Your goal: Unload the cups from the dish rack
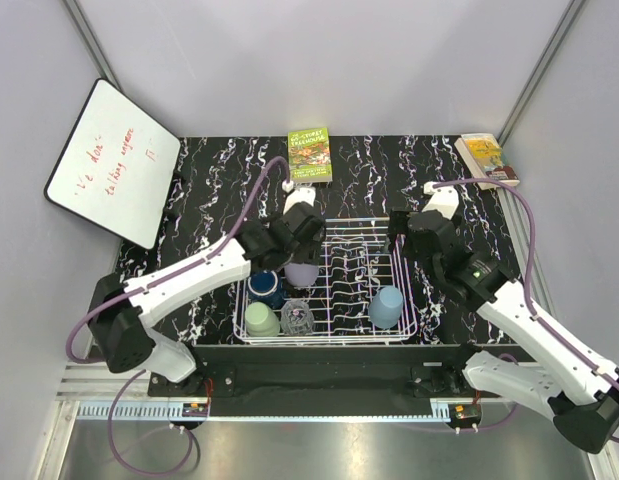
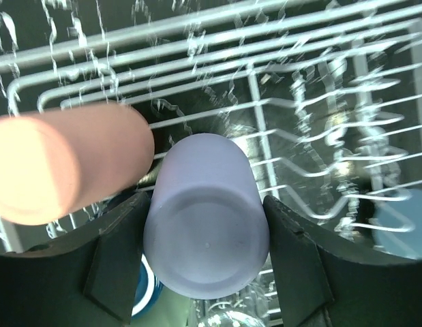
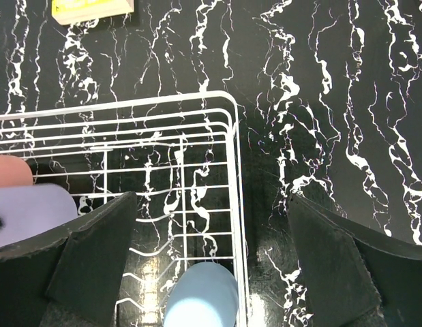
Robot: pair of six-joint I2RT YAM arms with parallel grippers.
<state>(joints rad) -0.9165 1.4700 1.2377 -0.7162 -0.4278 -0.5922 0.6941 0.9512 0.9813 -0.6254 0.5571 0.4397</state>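
Note:
The white wire dish rack [image 1: 339,290] stands mid-table. In it are the lavender cup [image 1: 301,272], dark blue cup [image 1: 265,288], pale green cup [image 1: 261,320], clear glass [image 1: 296,318] and light blue cup [image 1: 386,306]. My left gripper [image 1: 297,240] is shut on the upside-down lavender cup [image 2: 206,238], one finger against each side. The salmon pink cup [image 2: 61,167] lies just to its left. My right gripper [image 1: 399,230] hangs open and empty [image 3: 211,204] over the rack's far right corner [image 3: 228,112], with the light blue cup [image 3: 200,296] below it.
A whiteboard [image 1: 114,160] leans at the back left. A green book [image 1: 310,153] lies behind the rack and another book [image 1: 486,158] lies at the back right. Black marbled tabletop [image 3: 333,102] lies to the right of the rack.

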